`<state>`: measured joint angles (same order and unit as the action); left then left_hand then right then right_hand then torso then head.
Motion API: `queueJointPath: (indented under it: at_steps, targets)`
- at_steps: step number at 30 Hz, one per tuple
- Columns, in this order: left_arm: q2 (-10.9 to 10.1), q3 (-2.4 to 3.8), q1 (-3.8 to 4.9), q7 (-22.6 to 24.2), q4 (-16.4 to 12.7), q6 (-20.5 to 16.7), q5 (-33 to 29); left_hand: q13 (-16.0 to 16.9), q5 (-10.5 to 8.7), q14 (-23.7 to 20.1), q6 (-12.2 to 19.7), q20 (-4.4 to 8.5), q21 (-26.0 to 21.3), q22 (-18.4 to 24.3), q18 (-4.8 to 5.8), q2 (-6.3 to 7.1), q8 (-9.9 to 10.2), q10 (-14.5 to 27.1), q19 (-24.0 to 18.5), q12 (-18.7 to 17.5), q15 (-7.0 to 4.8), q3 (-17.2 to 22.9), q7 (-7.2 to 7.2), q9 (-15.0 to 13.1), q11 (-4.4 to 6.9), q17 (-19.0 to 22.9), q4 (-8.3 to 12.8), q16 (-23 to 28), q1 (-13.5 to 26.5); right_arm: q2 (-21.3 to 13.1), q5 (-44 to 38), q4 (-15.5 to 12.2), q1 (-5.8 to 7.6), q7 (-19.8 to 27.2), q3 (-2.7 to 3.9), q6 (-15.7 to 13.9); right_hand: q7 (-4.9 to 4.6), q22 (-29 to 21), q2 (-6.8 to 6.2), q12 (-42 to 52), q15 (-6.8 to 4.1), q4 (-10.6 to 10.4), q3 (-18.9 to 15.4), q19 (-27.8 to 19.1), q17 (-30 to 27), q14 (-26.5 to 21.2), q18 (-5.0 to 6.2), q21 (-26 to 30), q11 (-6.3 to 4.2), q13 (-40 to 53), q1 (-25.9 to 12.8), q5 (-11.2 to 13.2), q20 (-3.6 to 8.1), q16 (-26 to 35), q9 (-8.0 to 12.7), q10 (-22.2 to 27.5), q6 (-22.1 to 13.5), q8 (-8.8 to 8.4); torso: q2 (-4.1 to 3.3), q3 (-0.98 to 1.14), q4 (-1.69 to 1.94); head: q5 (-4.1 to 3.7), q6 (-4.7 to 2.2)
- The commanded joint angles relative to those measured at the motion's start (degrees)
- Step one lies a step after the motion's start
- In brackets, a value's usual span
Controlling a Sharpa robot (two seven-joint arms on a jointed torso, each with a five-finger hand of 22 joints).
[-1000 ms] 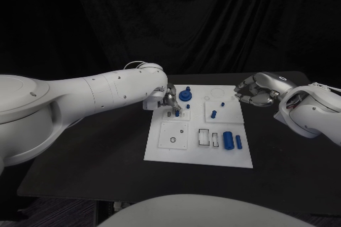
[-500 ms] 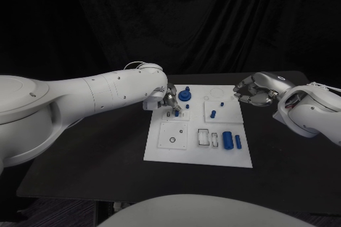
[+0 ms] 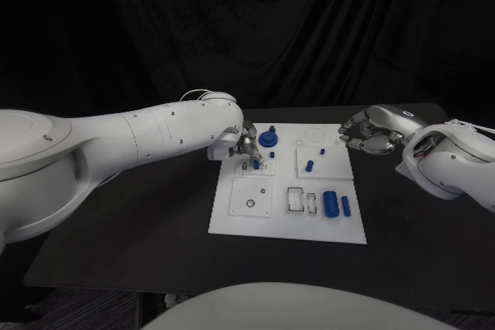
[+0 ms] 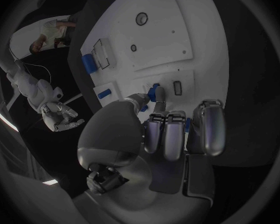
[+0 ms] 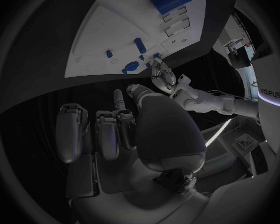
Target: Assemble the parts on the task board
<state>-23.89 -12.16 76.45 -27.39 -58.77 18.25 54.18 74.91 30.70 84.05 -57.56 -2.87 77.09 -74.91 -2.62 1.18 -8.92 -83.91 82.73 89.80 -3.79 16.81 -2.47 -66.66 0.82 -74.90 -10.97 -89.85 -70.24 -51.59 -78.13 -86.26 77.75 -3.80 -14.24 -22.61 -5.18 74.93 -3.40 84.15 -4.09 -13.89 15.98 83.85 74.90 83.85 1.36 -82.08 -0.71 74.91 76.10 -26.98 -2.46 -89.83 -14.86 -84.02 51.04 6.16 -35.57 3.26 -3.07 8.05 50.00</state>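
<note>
The white task board [image 3: 289, 215] lies in the middle of the black table. My left hand [image 3: 244, 145] is over the board's far left part and pinches a small blue peg [image 3: 256, 164] between thumb and fingertip, low over a small square plate with slots. In the left wrist view the peg [image 4: 154, 92] sits at the fingertips [image 4: 157, 118] beside a slot. My right hand [image 3: 371, 133] hovers off the board's far right corner, fingers curled in, nothing in it. A blue knob [image 3: 269, 137], a large blue cylinder [image 3: 331, 203] and a thin blue bar [image 3: 347, 206] are on the board.
Further small blue pegs [image 3: 308, 166] stand on the board's right square plate. Two open rectangular slots [image 3: 296, 199] lie left of the cylinder. The bulky left arm [image 3: 124, 151] crosses the table's left side. Bare black table [image 3: 134, 244] surrounds the board.
</note>
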Motion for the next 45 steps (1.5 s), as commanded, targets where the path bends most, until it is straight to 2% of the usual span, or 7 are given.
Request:
queueJointPath:
  at_steps: [1,13,21,27,31,38,45]
  targets:
    - [-0.1,0.0,-0.23,1.2,-0.4,-0.6,-0.3,15.1,0.32,6.0,-0.7,0.34,-0.2,-10.7,-0.64,0.78,0.1,-6.1,0.0,0.2,-0.18,1.2,0.01,0.3,0.48,-15.1,0.3,-0.1,0.3,0.0,-0.1,0.0,-0.11,-1.1,0.05,0.2,0.13,12.3,-0.05,-0.4,0.3,0.2,0.1,1.3,15.1,6.2,0.75,0.2,0.22,6.6,0.5,-0.3,-0.24,-0.2,0.1,-0.2,0.4,-0.26,-0.01,-0.03,-0.02,-0.08,0.0]
    - [-1.6,0.0,-0.24,1.7,-2.6,-7.3,-0.3,15.1,0.78,6.0,-1.3,0.5,-0.1,-10.8,-0.59,2.05,0.5,-6.1,0.2,0.2,-0.32,4.8,0.07,0.7,0.59,-15.1,1.5,-0.1,1.2,-0.1,-0.1,0.1,-0.12,-1.3,0.05,0.3,0.11,12.2,-0.03,-0.7,0.3,0.4,0.2,1.3,15.1,6.2,0.77,0.3,0.23,6.1,0.7,-0.3,-0.23,-0.2,0.1,0.1,0.4,-0.3,0.05,-0.03,0.05,-0.15,0.0]
    - [-3.9,-0.01,-0.24,2.4,-5.8,-12.2,-0.3,15.1,0.76,6.0,-1.2,0.53,-0.1,-10.8,-0.6,2.43,0.7,-6.1,0.2,0.2,-0.34,6.0,0.04,0.8,0.59,-15.1,2.0,-0.1,1.5,-0.3,-0.1,0.2,-0.12,-1.3,0.05,0.4,0.09,12.2,-0.02,-0.8,0.3,0.5,0.3,1.2,15.1,6.2,0.79,0.3,0.24,5.9,0.7,-0.3,-0.23,-0.2,0.1,0.2,0.4,-0.32,0.03,-0.11,0.08,-0.15,0.0]
    - [-5.2,-0.01,-0.24,2.3,-7.5,-13.4,-0.3,15.1,0.76,6.0,-1.2,0.53,-0.1,-10.8,-0.59,2.53,0.7,-6.1,0.2,0.2,-0.34,6.3,0.02,0.8,0.58,-15.1,2.2,-0.1,1.6,-0.3,-0.1,0.3,-0.13,-1.3,0.05,0.4,0.09,12.2,-0.02,-0.8,0.3,0.5,0.3,1.2,15.1,6.2,0.79,0.3,0.24,5.9,0.7,-0.3,-0.23,-0.2,0.1,0.2,0.4,-0.32,0.07,-0.07,0.0,0.04,0.0]
    - [-6.1,-0.01,-0.24,2.4,-8.6,-14.3,-0.3,15.1,0.74,6.0,-1.2,0.53,-0.3,-10.8,-0.62,2.56,0.8,-6.1,0.2,0.2,-0.34,6.4,0.0,0.8,0.58,-15.1,2.2,-0.1,1.6,-0.4,-0.1,0.3,-0.14,-1.3,0.05,0.5,0.07,12.2,-0.01,-0.9,0.31,0.6,0.3,1.2,15.1,6.2,0.8,0.4,0.25,5.8,0.8,-0.3,-0.23,-0.2,0.1,0.3,0.4,-0.34,0.04,-0.06,0.17,-0.07,0.0]
    - [-8.8,-0.02,-0.24,3.6,-12.5,-18.8,-0.3,15.1,0.08,6.0,-0.9,0.48,-1.0,-10.5,-0.78,2.77,1.0,-6.1,-0.2,0.2,-0.24,7.4,-0.14,0.8,0.44,-15.1,2.5,-0.1,2.1,-0.6,-0.1,0.3,-0.15,-1.3,0.05,0.5,0.07,12.2,-0.01,-0.9,0.31,0.6,0.3,1.2,15.1,6.2,0.8,0.4,0.25,5.8,0.8,-0.3,-0.23,-0.2,0.1,0.3,0.4,-0.34,0.04,-0.08,0.24,-0.16,0.0]
    - [-10.9,-0.02,-0.31,4.8,-16.2,-23.6,2.4,15.1,0.18,6.0,-0.6,0.42,-1.3,-10.4,-0.84,2.78,1.2,-6.1,-0.4,0.2,-0.16,7.9,-0.27,0.8,0.34,-15.1,2.7,-0.1,2.2,-0.7,-0.1,0.3,-0.15,-1.3,0.05,0.5,0.06,12.2,-0.01,-0.9,0.31,0.6,0.4,1.2,15.1,6.2,0.82,0.5,0.26,5.8,0.8,-0.3,-0.23,-0.2,0.2,0.3,0.4,-0.35,0.06,-0.11,0.14,0.23,0.0]
